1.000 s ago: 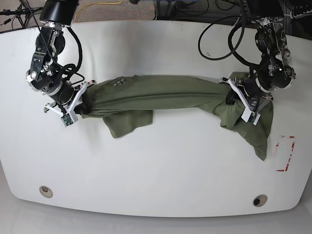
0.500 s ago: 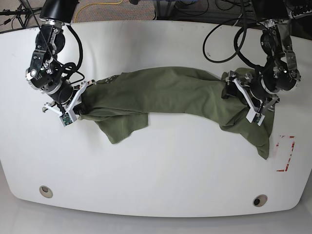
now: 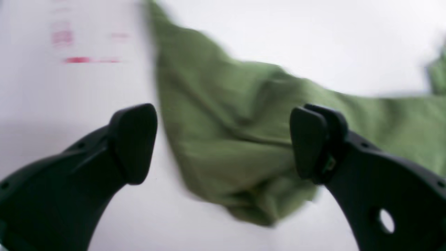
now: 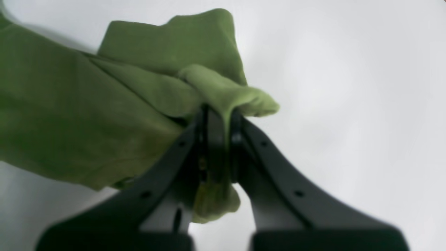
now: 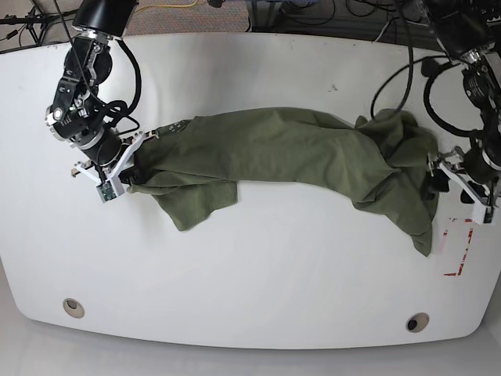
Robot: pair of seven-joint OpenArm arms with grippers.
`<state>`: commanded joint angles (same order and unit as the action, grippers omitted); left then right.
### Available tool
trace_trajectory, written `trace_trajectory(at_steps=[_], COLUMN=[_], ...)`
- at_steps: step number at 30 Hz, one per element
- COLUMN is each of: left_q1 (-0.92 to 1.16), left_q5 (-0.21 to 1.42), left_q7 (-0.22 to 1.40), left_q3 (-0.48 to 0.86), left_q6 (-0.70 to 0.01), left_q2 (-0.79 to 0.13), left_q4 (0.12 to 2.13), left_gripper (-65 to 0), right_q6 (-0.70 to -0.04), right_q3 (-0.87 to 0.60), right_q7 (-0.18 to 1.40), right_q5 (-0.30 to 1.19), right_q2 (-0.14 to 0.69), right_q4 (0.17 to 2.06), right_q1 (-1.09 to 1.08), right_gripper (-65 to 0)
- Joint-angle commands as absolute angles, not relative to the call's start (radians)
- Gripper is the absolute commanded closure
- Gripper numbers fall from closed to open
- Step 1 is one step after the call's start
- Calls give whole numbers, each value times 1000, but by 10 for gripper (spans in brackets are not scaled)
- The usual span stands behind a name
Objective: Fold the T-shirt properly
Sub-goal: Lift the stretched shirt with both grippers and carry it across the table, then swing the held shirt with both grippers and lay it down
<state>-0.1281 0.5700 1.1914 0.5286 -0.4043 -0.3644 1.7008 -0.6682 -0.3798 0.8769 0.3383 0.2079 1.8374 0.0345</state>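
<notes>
Folding is not yet begun — the T-shirt (image 5: pixel 290 153) lies bunched across the table (image 5: pixel 250 266) (no crease made), right gripper (image 4: pixel 217 118) clamped on one end, left gripper (image 3: pixel 223 143) spread wide, holding nothing.

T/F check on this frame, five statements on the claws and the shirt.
1. The right claw is shut on the shirt. True.
2. The left claw grips the shirt. False: it is open, with its jaws wide apart and off the cloth.
3. The shirt lies flat and spread out. False: it is bunched in a long band across the table.
4. Red marks show on the table near the left claw. True.
5. A second cloth lies on the table. False: only the green shirt is there.
</notes>
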Motion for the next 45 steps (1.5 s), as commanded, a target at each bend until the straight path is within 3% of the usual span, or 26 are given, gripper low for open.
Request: trace_trajectory(at_steps=[4,16,25,34,45], left_q1=[-211,-372,-466,-507,-513], left_q5=[481,308,259,263,259], left_q7=[1173,891,704,601,582], left_q3=[558,553,455,354,340], left_q6=[-406,-406,-406,-404,-403], left_q2=[-384,-389,-387,-386,-343], left_q4=[1570,1190,926,783,756], left_gripper=[-533,-533,-533,-533,-533], right_q6=[-668,-668,-668,-668,-668], right_q3=[-380,-380,-380,-380,-380], right_q7=[877,877,877,877,877], right_q5=[338,343,341,344,346], right_q2=[206,205,205,205,205], right_q4=[1837,1837,1837,1837,1837], right_q1=[35,35,35,35,35], right_gripper=[0,0,0,0,0])
